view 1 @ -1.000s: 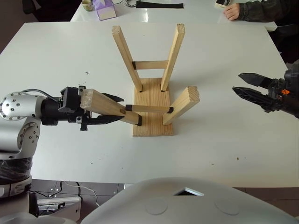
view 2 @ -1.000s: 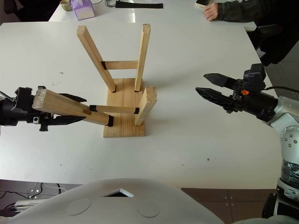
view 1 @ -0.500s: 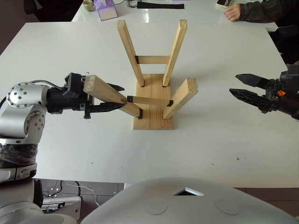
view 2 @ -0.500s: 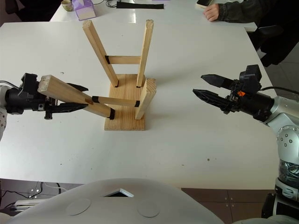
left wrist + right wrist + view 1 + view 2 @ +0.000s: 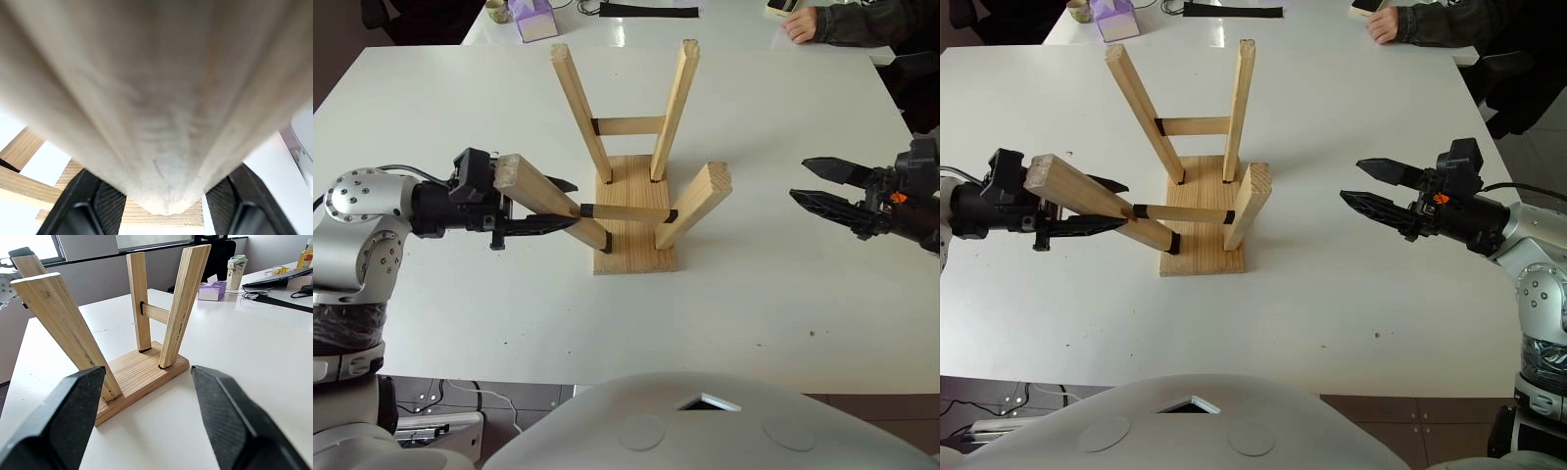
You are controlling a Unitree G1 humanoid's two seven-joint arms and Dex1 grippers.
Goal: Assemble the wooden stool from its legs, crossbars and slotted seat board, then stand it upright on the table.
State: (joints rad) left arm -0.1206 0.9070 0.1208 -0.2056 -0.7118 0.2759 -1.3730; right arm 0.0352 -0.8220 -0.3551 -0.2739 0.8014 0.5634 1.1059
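A plain white bench spans the frame. Behind it, along the top edge, stands a second white table. It carries a lilac tissue box at upper left, what looks like a pale mug beside that, and a flat black strip. Dark floor shows at far left. Beyond the bench are a grey wall and a bright dark-framed window.

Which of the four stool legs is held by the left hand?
The near leg on the robot's left, leaning out toward the left hand, which grips it near its top end. Nothing holds the others.
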